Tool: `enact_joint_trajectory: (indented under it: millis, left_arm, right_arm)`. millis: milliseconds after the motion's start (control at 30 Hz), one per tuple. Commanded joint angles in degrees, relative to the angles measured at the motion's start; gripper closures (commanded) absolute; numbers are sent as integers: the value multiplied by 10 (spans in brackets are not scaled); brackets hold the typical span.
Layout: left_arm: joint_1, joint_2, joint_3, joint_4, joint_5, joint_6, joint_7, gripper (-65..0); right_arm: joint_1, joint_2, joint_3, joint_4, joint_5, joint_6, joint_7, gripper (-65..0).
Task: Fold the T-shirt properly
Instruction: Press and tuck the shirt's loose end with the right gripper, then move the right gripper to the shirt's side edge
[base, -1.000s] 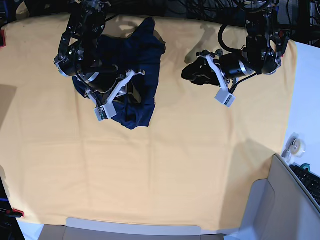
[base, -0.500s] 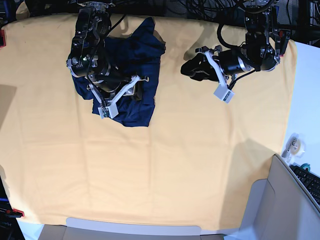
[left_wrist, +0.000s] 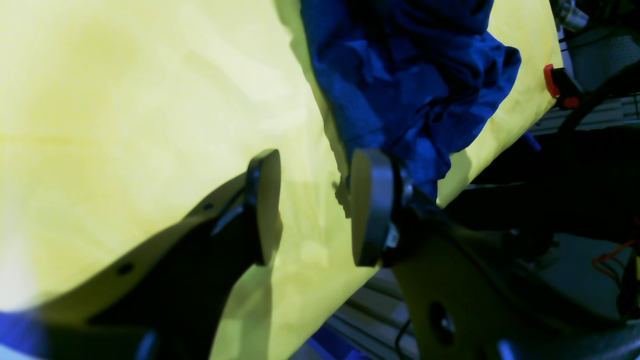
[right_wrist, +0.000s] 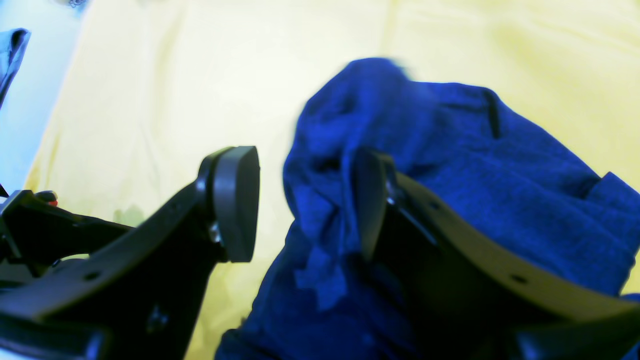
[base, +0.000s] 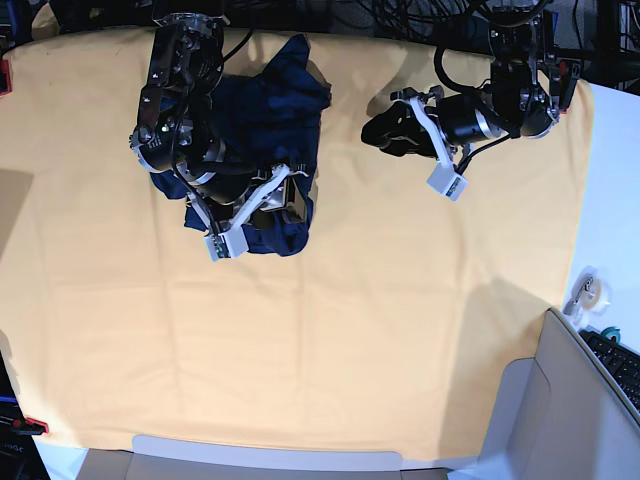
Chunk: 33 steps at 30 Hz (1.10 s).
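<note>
The dark navy T-shirt (base: 292, 100) lies bunched and creased on the yellow cloth at the back left of the base view. My right gripper (base: 278, 205) hovers over its near part and hides much of it. In the right wrist view that gripper (right_wrist: 302, 200) is open, with rumpled T-shirt (right_wrist: 475, 165) fabric lying loose beneath and beyond the fingers. My left gripper (base: 385, 132) hangs to the right of the shirt, apart from it. It is open (left_wrist: 315, 205) over bare yellow cloth, and the T-shirt (left_wrist: 410, 75) lies just ahead of its fingertips.
The yellow-orange cloth (base: 350, 330) covers most of the table. Red clamps (base: 4, 76) (base: 34, 425) hold its left edge. A tape roll (base: 590, 290) and a keyboard (base: 620, 362) sit on the white surface at the right. A grey box (base: 570, 410) stands at the front right.
My right gripper has gone from shut to open, letting go of the T-shirt fabric, and has shifted over the shirt. The left arm has drifted slightly toward the back edge.
</note>
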Motion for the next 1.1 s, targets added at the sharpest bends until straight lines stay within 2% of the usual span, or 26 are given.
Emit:
enact_joint_trajectory:
  millis: [0, 133, 267, 333, 500, 567, 733, 1067]
  left_arm:
    - [-3, -3, -1, 11, -13, -2, -6, -218]
    - [-3, -3, -1, 11, -13, -2, -7, -218]
    - [-3, -1, 0, 11, -13, -2, -7, -218]
    - [-1, -1, 0, 11, -13, -2, -7, -218]
    - [10, -1, 0, 11, -13, -2, -9, -218]
    - [10, -1, 0, 11, -13, -2, -9, -218]
    - [8, -1, 0, 11, -13, -2, -9, -218]
    - [10, -1, -2, 11, -13, -2, -9, -218]
  right_arm:
    - [6, 10, -2, 9, 18, 2, 8, -303]
    - [7, 24, -2, 10, 67, 2, 7, -303]
    - [5, 62, 20, 13, 118, 2, 9, -299]
    - [1, 82, 77, 15, 148, 2, 9, -299]
    - [-38, 103, 245, 13, 247, 2, 7, -299]
    - [-56, 109, 274, 12, 274, 2, 7, -299]
    - [-79, 111, 282, -7, 276, -3, 8, -299]
    - [-90, 113, 282, -147, 276, -4, 12, -298]
